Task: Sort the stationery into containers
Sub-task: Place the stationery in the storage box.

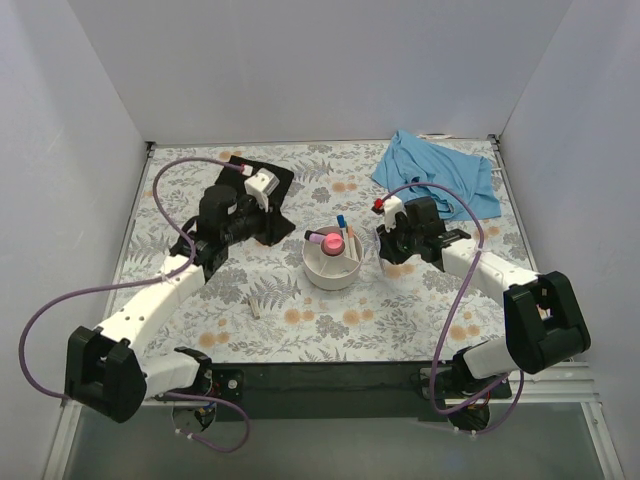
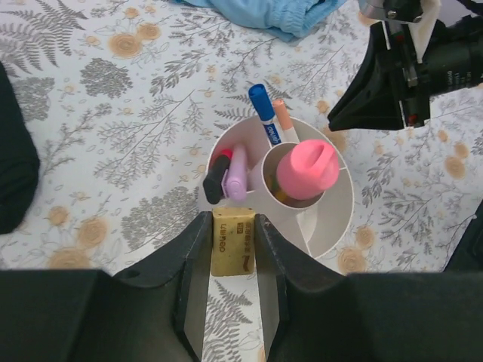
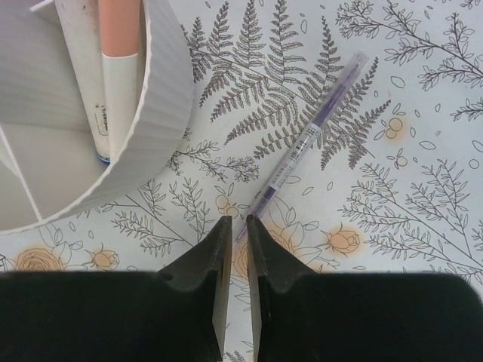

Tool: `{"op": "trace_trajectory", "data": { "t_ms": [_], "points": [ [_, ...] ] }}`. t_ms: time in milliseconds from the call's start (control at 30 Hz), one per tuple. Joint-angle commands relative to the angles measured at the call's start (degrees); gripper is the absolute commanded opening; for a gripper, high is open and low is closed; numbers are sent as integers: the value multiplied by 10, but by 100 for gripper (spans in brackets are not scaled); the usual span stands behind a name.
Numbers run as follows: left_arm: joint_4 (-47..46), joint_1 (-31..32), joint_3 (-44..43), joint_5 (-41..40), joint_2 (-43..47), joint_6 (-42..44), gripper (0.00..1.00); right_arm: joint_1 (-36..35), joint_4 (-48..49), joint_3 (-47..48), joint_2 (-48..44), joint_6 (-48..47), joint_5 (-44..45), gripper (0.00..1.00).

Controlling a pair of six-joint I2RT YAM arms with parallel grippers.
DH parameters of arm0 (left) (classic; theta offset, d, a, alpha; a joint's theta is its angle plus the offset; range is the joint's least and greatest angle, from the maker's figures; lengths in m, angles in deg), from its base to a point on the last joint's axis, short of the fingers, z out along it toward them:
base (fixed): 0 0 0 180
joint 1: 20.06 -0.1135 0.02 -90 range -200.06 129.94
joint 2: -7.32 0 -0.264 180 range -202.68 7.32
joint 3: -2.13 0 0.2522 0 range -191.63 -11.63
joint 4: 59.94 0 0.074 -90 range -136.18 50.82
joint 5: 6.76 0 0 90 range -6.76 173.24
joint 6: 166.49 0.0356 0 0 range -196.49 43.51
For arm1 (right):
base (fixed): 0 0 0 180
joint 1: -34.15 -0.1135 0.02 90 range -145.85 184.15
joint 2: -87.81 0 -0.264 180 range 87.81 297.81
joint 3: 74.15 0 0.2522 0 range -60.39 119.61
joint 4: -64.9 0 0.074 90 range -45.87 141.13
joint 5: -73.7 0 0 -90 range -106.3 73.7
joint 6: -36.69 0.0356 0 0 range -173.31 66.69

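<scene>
The left pincer [image 2: 232, 223] is clenched on a tan eraser [image 2: 231, 241]. It holds the eraser upright just short of the near rim of the bowl [image 2: 341, 220]. I cannot tell whether the eraser touches the rim. From above, this pincer's tips stand out against the pale patterned surface left of the bowl.

The right pincer [image 3: 238, 224] has its fingers drawn almost together, with a thin slit of surface [image 1: 400, 320] showing between them. The near end of a clear purple pen [image 3: 313, 139] meets those tips. I cannot tell whether the pen is nipped or merely lies beneath them. The rest of the pen lies flat, slanting away to the upper right, beside the bowl but apart from its wall. This pen can be partly made out in the top view.

In the bowl, a pink-capped bottle [image 2: 306, 170] fills the central cup. A black-and-red highlighter [image 2: 215, 178] and a pink tube [image 2: 238, 173] lean in the compartment nearest the eraser. A blue-capped pen [image 2: 260, 105] and a peach-capped pen [image 2: 281, 117] stand in the far one. In the right wrist view their tops are cut off by the frame.

A small tan piece [image 1: 254, 305] lies alone on the surface toward the near edge, left of the bowl. The cloth [image 1: 440, 175] is bunched at the far right corner, well behind the right arm. Patterned surface lies open right of the purple pen and in front of the bowl. White walls close in the left, right and far sides.
</scene>
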Motion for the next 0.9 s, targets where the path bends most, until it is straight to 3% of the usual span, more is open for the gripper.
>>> {"op": "trace_trajectory", "data": {
  "t_ms": [0,133,400,867],
  "points": [
    [-269,7,100,30,32,-113,0,4,20,10,12,-8,4,22],
    [-313,12,110,2,11,-134,0,5,20,21,16,-15,10,22],
    [-401,13,148,37,-23,-216,0,7,10,18,22,-20,21,22],
    [-440,29,181,42,-60,-241,0,10,8,31,40,-25,24,22]
  ]
}}
